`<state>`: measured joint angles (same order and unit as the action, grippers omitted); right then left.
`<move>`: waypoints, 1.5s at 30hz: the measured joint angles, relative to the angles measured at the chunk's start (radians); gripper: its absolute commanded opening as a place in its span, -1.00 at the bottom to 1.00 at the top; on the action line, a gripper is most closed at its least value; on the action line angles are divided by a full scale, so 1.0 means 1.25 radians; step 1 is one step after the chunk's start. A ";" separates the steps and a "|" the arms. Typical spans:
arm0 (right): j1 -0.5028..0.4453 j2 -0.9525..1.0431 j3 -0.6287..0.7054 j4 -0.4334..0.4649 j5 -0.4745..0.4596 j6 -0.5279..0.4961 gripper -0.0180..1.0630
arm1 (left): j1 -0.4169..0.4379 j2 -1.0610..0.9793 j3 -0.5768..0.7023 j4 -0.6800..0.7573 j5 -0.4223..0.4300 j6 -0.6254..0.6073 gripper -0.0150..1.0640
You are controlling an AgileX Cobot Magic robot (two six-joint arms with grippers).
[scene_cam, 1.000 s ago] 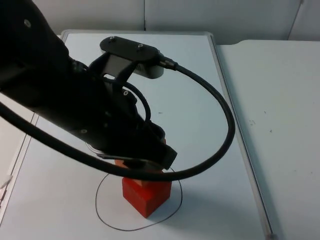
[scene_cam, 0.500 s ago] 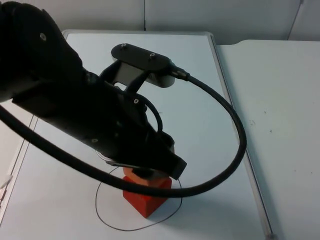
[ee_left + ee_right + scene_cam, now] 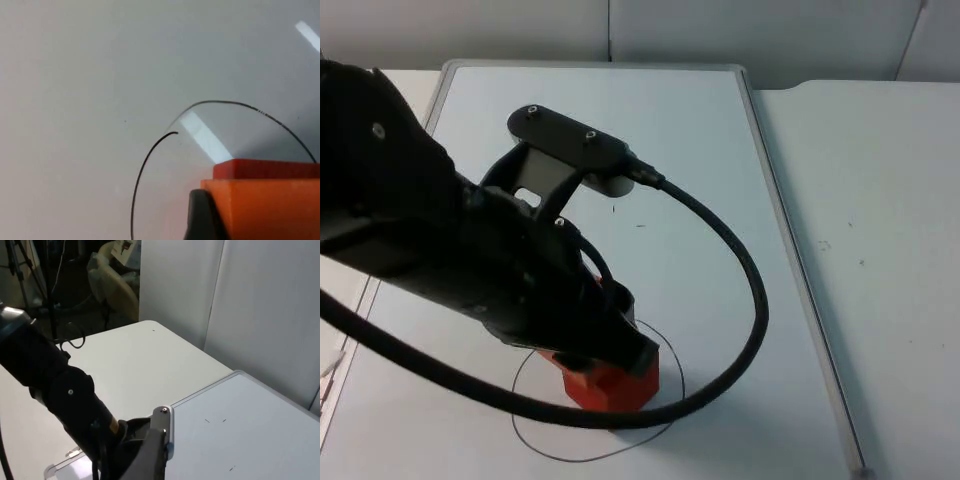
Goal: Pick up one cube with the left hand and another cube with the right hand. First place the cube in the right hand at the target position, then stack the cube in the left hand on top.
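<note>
A red cube (image 3: 620, 390) sits inside a hand-drawn black circle (image 3: 535, 440) on the whiteboard. My left gripper (image 3: 608, 358) hangs right over it, and the arm hides most of the cube. In the left wrist view an orange cube (image 3: 270, 210) lies against my black fingertip (image 3: 200, 217), with the left gripper shut on it. The red cube (image 3: 265, 169) shows just behind and under the orange one, and the circle (image 3: 145, 165) curves around both. Whether the orange cube touches the red one is unclear.
The whiteboard's metal rim (image 3: 775, 200) runs along the right, with bare white table (image 3: 880, 250) beyond it. The left arm's thick cable (image 3: 750, 290) loops out toward that rim. In the right wrist view the left arm (image 3: 65, 390) reaches over the whiteboard (image 3: 240, 430).
The left arm has swung back left and sunk lower over the circle. It now covers more of the red cube, and the orange cube is mostly hidden under it in the top view.
</note>
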<state>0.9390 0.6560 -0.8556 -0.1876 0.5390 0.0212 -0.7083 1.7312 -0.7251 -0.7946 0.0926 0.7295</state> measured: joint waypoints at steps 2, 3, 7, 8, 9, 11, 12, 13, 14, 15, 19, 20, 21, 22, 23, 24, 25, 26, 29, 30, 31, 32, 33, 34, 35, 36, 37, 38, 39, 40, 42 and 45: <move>0.000 0.000 0.000 -0.002 0.002 0.000 0.62 | 0.000 0.000 0.001 -0.002 -0.004 0.000 -0.77; 0.000 0.000 0.000 -0.003 0.002 0.000 0.62 | 0.000 0.000 0.001 -0.002 -0.006 0.000 -0.77; 0.000 0.000 0.000 -0.005 0.004 0.000 0.62 | 0.000 0.000 0.001 -0.005 -0.009 0.000 -0.77; 0.000 0.000 0.000 -0.005 0.004 0.000 0.62 | 0.000 0.000 0.001 -0.005 -0.009 0.000 -0.77; 0.000 0.000 0.000 -0.005 0.004 0.000 0.62 | 0.000 0.000 -0.001 -0.005 -0.007 0.000 -0.77; 0.000 0.000 0.000 -0.006 0.004 0.000 0.62 | 0.000 0.000 -0.005 -0.005 0.000 0.000 -0.77; 0.000 0.000 0.000 -0.006 0.004 0.000 0.62 | 0.000 0.000 -0.010 -0.005 0.012 0.000 -0.77; 0.000 0.000 0.000 -0.006 0.004 0.000 0.62 | -0.002 0.000 -0.015 -0.005 0.021 0.000 -0.77; 0.000 0.000 0.000 -0.006 0.004 0.000 0.62 | -0.002 0.000 -0.015 -0.005 0.021 0.000 -0.77; 0.000 0.000 0.000 -0.006 0.004 0.000 0.62 | -0.003 0.000 -0.017 -0.005 0.024 0.000 -0.77; 0.000 0.000 0.000 -0.006 0.004 0.000 0.62 | -0.003 0.000 -0.018 -0.005 0.027 0.000 -0.77; 0.000 0.000 0.000 -0.006 0.004 0.000 0.62 | -0.003 0.000 -0.018 -0.005 0.028 0.000 -0.77; 0.000 0.000 0.000 -0.006 0.004 0.000 0.62 | -0.005 0.000 -0.018 -0.005 0.030 0.000 -0.77; 0.000 0.000 0.000 -0.006 0.004 0.000 0.62 | -0.007 0.000 -0.018 -0.005 0.030 0.000 -0.77; 0.000 0.000 0.000 -0.006 0.004 0.000 0.62 | -0.007 0.000 -0.018 -0.005 0.030 0.000 -0.77; 0.000 0.000 0.000 -0.006 0.004 0.000 0.62 | -0.010 0.000 -0.018 -0.005 0.030 0.000 -0.77; 0.000 0.000 0.000 -0.006 0.004 0.000 0.62 | -0.014 0.000 -0.018 -0.005 0.030 0.000 -0.77; 0.000 0.000 0.000 -0.006 0.004 0.000 0.62 | -0.017 0.000 -0.018 -0.005 0.030 0.000 -0.77; 0.000 0.000 0.000 -0.006 0.004 0.000 0.62 | -0.019 0.000 -0.019 -0.005 0.030 0.000 -0.77; 0.000 0.000 0.000 -0.006 0.004 0.000 0.62 | -0.019 0.000 -0.019 -0.005 0.030 0.000 -0.77; 0.000 0.000 0.000 -0.006 0.004 0.000 0.62 | -0.019 0.000 -0.019 -0.005 0.026 0.000 -0.77; 0.000 0.000 0.000 -0.006 0.004 0.000 0.62 | -0.019 0.000 -0.019 -0.005 0.025 0.000 -0.77; 0.000 0.000 0.000 -0.006 0.004 0.000 0.62 | -0.019 0.000 -0.019 -0.005 0.025 0.000 -0.77; 0.000 0.000 0.000 -0.006 0.004 0.000 0.62 | -0.019 0.000 -0.019 -0.005 0.025 0.000 -0.77; 0.000 0.000 0.000 -0.006 0.004 0.000 0.62 | -0.019 0.000 -0.019 -0.005 0.025 0.000 -0.77; 0.000 0.000 0.000 -0.006 0.004 0.000 0.62 | -0.019 0.000 -0.019 -0.005 0.025 0.000 -0.77; 0.000 0.000 0.000 -0.006 0.004 0.000 0.62 | -0.019 0.000 -0.019 -0.005 0.025 0.000 -0.77; 0.000 0.000 0.000 -0.006 0.004 0.000 0.62 | -0.019 0.000 -0.019 -0.005 0.025 0.000 -0.77; 0.000 0.000 0.000 -0.006 0.004 0.000 0.62 | -0.019 0.000 -0.019 -0.005 0.025 0.000 -0.77; 0.000 0.000 0.000 -0.006 0.004 0.000 0.62 | -0.019 0.000 -0.019 -0.005 0.025 0.000 -0.77; 0.000 0.000 0.000 -0.006 0.004 0.000 0.62 | -0.019 0.000 -0.019 -0.005 0.025 0.000 -0.73; 0.000 0.000 0.000 -0.006 0.004 0.000 0.62 | -0.019 0.000 -0.019 -0.005 0.023 0.002 -0.51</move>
<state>0.9390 0.6560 -0.8556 -0.1956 0.5445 0.0212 -0.7318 1.7312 -0.7483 -0.8008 0.1217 0.7316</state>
